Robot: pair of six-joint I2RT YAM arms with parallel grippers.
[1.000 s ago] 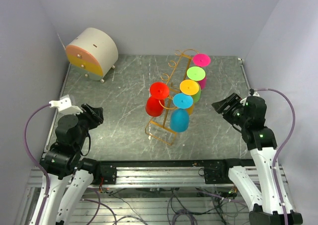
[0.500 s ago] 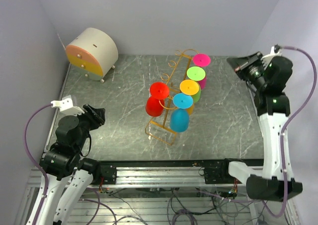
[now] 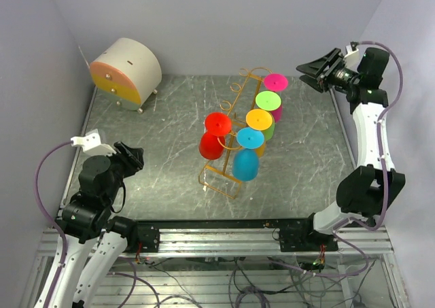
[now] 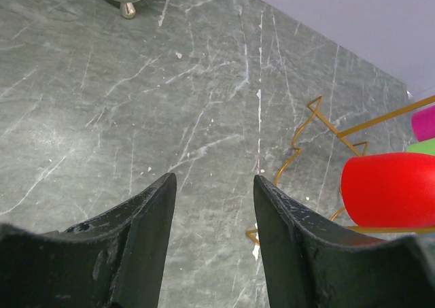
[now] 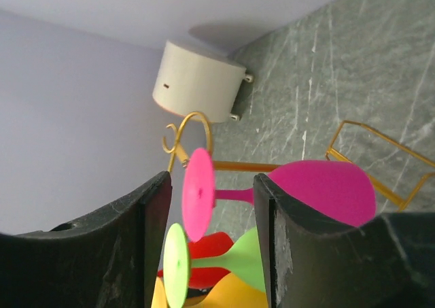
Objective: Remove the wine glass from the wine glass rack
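Observation:
The golden wire wine glass rack [image 3: 233,108] stands at the table's middle. Several wine glasses hang upside down on it: pink [image 3: 275,82], green [image 3: 268,101], yellow [image 3: 259,120], cyan [image 3: 249,139] on the right side, red [image 3: 218,124] on the left. My right gripper [image 3: 314,73] is open, raised at the back right, just right of the pink glass. In the right wrist view the pink glass's foot [image 5: 198,194] lies between the fingers, untouched. My left gripper [image 3: 132,157] is open and empty at the near left; its view shows the red glass [image 4: 391,189] and the rack's base [image 4: 299,151].
A round cream drawer box [image 3: 126,71] with orange and yellow fronts stands at the back left; it also shows in the right wrist view [image 5: 197,83]. Walls close the table on the left, back and right.
My right arm has risen and swung from the near right to the back right, its open gripper now pointing at the pink glass. The left arm has barely moved.

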